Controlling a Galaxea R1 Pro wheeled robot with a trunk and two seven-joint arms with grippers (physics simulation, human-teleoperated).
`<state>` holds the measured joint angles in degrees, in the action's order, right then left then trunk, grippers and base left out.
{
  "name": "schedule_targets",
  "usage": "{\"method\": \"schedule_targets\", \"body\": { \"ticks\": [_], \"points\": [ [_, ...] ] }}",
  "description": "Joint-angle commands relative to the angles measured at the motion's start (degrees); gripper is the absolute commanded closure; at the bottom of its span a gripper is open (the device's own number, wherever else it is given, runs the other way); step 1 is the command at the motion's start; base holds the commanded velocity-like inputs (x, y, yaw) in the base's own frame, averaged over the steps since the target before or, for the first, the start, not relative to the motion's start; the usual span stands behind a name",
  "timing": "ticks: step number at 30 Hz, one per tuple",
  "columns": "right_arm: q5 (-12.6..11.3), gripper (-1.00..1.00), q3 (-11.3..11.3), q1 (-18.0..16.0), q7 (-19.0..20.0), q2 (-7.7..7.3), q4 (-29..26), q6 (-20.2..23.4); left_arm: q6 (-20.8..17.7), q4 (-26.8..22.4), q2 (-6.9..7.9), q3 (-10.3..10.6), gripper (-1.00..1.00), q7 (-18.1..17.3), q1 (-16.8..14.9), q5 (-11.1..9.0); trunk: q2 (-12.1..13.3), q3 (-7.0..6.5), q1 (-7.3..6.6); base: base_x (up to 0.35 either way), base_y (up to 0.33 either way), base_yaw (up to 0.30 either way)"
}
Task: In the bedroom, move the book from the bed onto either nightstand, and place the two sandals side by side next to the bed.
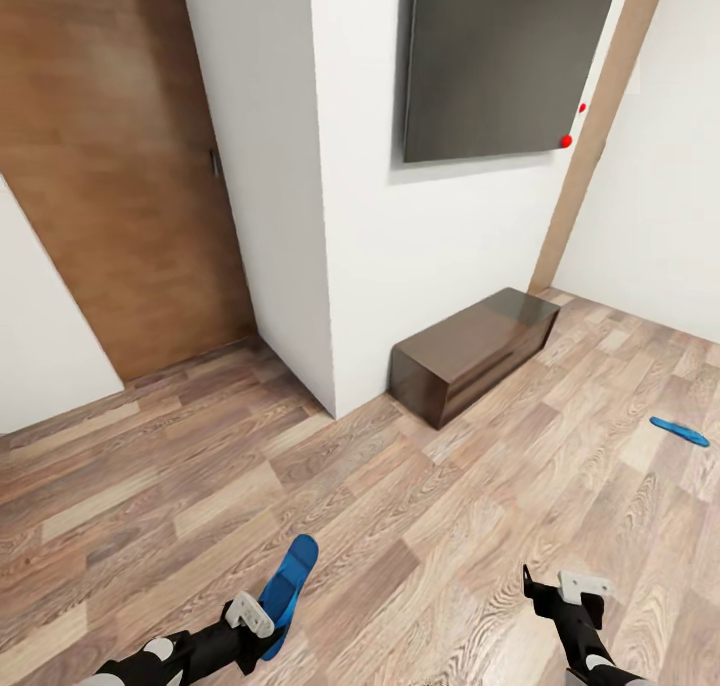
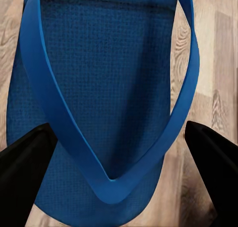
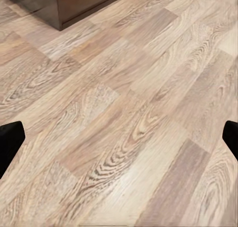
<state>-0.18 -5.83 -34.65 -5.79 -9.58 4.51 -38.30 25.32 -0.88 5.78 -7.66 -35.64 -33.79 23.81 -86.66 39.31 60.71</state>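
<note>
Sandal point(image 1: 288, 586), bright blue with a woven-textured sole, sits clamped in our left gripper point(image 1: 262, 621) at lower left; its mate point(image 1: 680, 431) lies flat on wood-plank floor point(image 1: 400, 526) far right. Our right gripper point(image 1: 560, 588) hangs released, holding nothing.

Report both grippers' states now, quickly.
Left gripper: shut on a blue sandal.
Right gripper: open, jaws spread wide, holding nothing.
</note>
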Motion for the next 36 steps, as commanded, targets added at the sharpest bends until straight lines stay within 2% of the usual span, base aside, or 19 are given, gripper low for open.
{"method": "schedule_targets", "body": {
  "ticks": [1,36],
  "points": [
    [0.00,-1.00,-0.33,-0.13,0.11,0.00,0.24,-0.37,0.25,0.00,0.02,-0.51,1.00,-0.13,-0.03,0.55,-0.03,0.08,0.00,0.000,0.000,-0.261],
    [0.00,-1.00,-0.32,-0.13,0.11,0.00,0.24,-0.38,0.25,0.00,-0.40,-0.51,1.00,-0.13,0.04,0.62,-0.03,1.00,0.00,0.000,0.000,-0.261]
  ]
}}
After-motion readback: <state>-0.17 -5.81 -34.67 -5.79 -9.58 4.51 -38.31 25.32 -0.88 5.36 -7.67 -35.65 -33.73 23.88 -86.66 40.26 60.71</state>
